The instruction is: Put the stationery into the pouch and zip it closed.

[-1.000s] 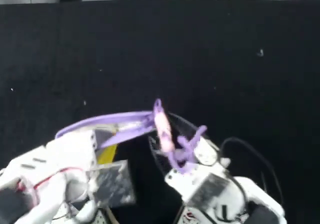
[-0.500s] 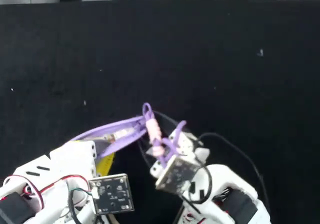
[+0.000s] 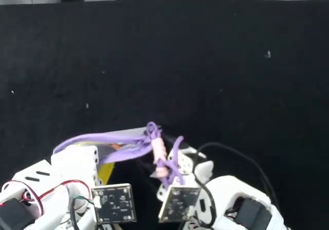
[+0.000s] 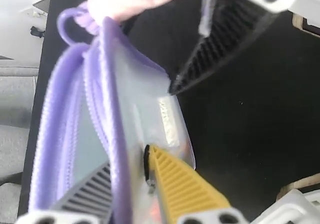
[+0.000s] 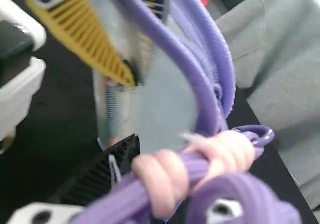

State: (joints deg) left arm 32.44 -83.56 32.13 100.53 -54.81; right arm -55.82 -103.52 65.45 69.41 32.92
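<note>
From above, the see-through pouch (image 3: 110, 140) with its purple zipper edge hangs between the two arms, down at the near edge of the black table (image 3: 231, 76). The far part of the table is bare and wide, with lots of room. The two arms sit very close to each other, with only a thin gap between them.

The left wrist view shows what you cannot see from above. The left gripper (image 4: 131, 161) is squeezed tight on the pouch, its yellow finger (image 4: 182, 189) on one side and a grey finger on the other. The zipper edge looks partly open here. I cannot tell what is inside the pouch.

The right wrist view shows the pink zipper pull (image 5: 200, 159) up close, with a small purple loop on its end. The right gripper (image 5: 175, 184) is half open at that pull, with its black finger (image 5: 100, 176) just beside it. Grey cloth (image 5: 280, 59) shows past the table edge.
</note>
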